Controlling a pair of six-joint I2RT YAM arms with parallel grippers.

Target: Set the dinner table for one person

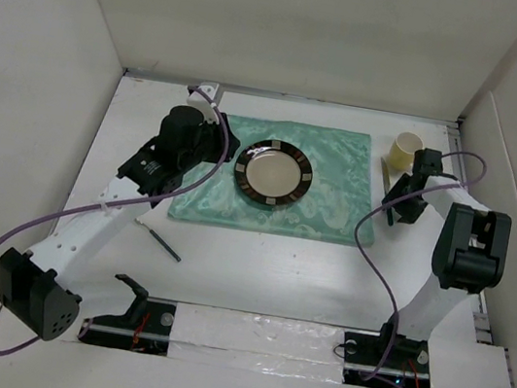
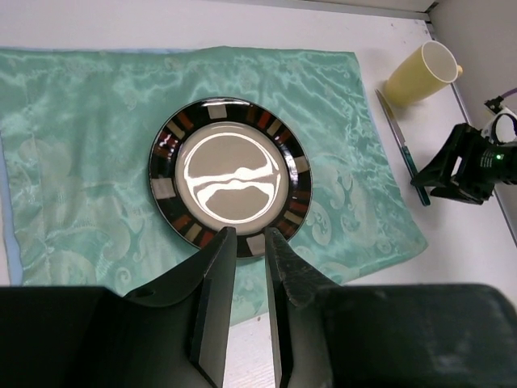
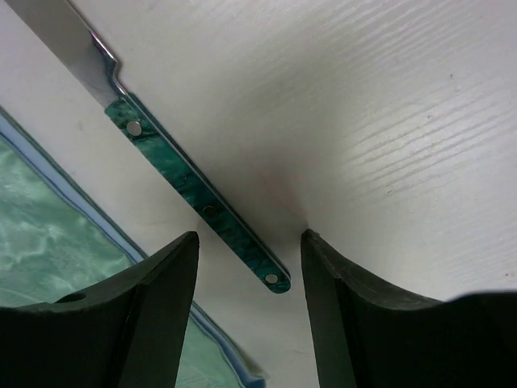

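The dinner table (image 1: 275, 275) is a flat white surface. A mint-green placemat (image 1: 336, 167) lies at its far middle with a dark-rimmed plate (image 1: 274, 172) on it. My left gripper (image 2: 250, 234) hangs high over the placemat's left edge, short of the plate (image 2: 230, 171). Its jaws are a narrow gap apart with nothing between them. A green-handled knife (image 3: 202, 202) lies on the table right of the placemat. My right gripper (image 3: 250, 238) is open, low over the knife's handle end, its fingers on either side and clear of it. It also shows in the top view (image 1: 396, 208).
A pale yellow cup (image 1: 403, 150) stands upright at the far right, just beyond the knife (image 1: 386, 172). A thin dark-handled utensil (image 1: 161, 240) lies on the table near the placemat's near left corner. White walls enclose the table.
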